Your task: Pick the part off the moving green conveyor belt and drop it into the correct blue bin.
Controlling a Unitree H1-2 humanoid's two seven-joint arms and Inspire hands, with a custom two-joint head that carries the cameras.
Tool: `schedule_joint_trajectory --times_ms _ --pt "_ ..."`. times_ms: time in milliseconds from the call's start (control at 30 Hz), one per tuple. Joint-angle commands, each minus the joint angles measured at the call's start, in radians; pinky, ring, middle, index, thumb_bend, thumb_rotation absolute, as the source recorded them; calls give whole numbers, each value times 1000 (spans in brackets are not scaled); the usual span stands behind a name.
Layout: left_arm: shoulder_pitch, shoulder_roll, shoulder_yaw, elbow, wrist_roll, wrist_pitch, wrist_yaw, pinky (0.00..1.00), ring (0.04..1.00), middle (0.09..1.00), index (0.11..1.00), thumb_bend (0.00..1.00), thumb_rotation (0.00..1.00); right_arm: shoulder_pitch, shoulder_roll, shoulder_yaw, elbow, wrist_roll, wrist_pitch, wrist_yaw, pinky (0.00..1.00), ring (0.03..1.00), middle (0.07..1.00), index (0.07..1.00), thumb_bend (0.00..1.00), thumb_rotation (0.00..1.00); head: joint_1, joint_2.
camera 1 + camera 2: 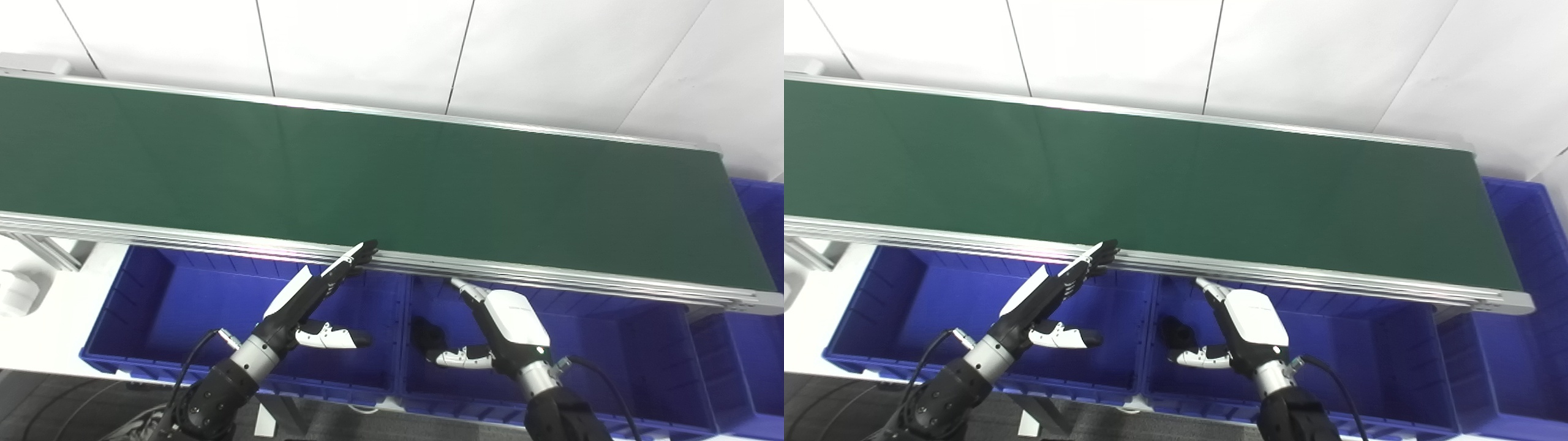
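Closest to me, two black robot arms come up from the bottom. The left hand, white and black, reaches up over the left blue plastic bin. Its fingers are stretched out straight and a little apart, holding nothing. Their dark tips touch or nearly touch the silver metal rail at the near edge of the belt. Its thumb sticks out to the side above the bin.

The right hand has a smooth white back and hangs over the middle blue plastic bin. Its fingers point up toward the rail and mostly hide behind the hand, so I cannot tell if they are apart or together. Its thumb points left.

Just beside that thumb, a small black lumpy part lies on the floor of the middle bin, next to the bin's left wall. Neither hand holds it.

Past the bins runs the long dark green conveyor belt. Another blue bin sits at the belt's far right end. Behind it all is a white panelled wall.
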Motion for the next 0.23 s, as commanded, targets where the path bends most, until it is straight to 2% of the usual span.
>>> schedule_joint_trajectory --times_ms 0,67,100,133,167,200 --pt "-9 0 5 -18 0 -25 -1 867 943 971 966 824 629 21 29 -16 -63 35 3 -28 855 896 907 949 694 551 5 -8" --pt "-11 -1 6 -7 2 -42 0 856 939 969 964 820 632 42 49 -28 -87 67 -1 -27 832 906 908 953 703 573 9 -14" --pt "-10 0 6 -7 2 -41 -2 854 938 969 964 820 633 60 64 -39 -101 116 -15 -25 826 906 907 953 705 574 13 -19" --pt "-10 0 6 -8 1 -38 -3 865 945 975 967 821 634 72 75 -47 -109 150 -25 -24 663 772 891 951 702 571 15 -21" --pt "-8 1 6 -11 -1 -29 -6 875 949 977 967 827 632 86 84 -54 -117 197 -36 -14 595 713 873 954 698 567 18 -25" --pt "-7 1 7 -11 -4 -23 -8 877 950 977 967 828 632 97 89 -58 -120 239 -46 -4 589 708 871 955 697 567 21 -30"
